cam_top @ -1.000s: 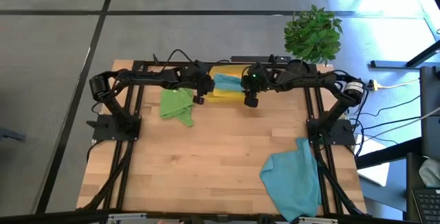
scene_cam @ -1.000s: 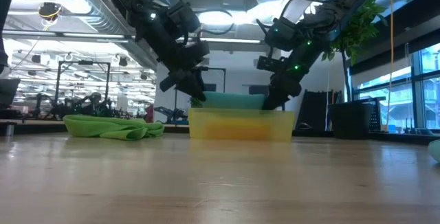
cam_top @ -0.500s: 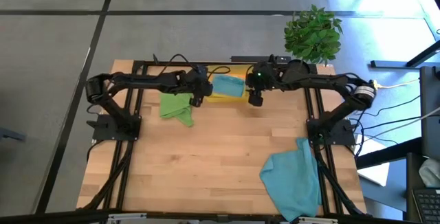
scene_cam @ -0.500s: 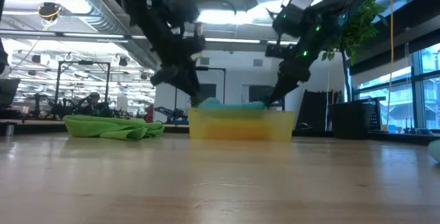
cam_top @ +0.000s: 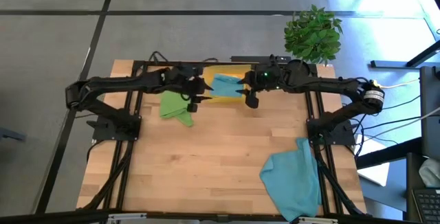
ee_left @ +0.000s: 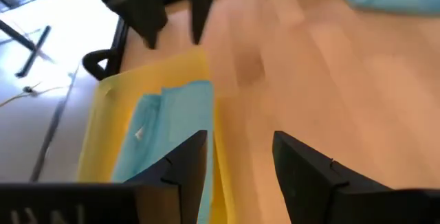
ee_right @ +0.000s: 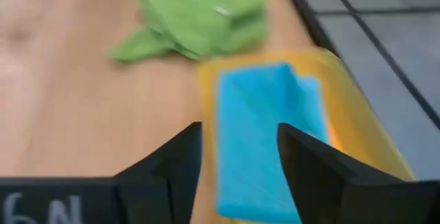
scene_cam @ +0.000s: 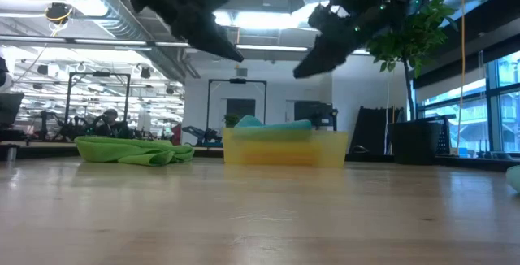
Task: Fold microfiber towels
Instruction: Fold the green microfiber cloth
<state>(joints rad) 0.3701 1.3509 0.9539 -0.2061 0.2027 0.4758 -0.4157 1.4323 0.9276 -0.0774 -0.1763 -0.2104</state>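
Observation:
A folded teal towel lies on top inside the translucent yellow tray at the table's far edge; it also shows in the right wrist view and the left wrist view. A crumpled green towel lies on the table left of the tray. A second teal towel lies spread at the near right edge. My left gripper and right gripper are open and empty, raised above the tray's near corners. What lies under the folded teal towel is hidden.
A potted plant stands beyond the table's far right corner. Bare wood lies between the tray and the near edge. The arms' frames run along both table sides.
Both grippers were down at the two ends of the folded teal towel in the tray. They have risen clear of it and drawn slightly toward the near edge. The towel stays lying in the tray.

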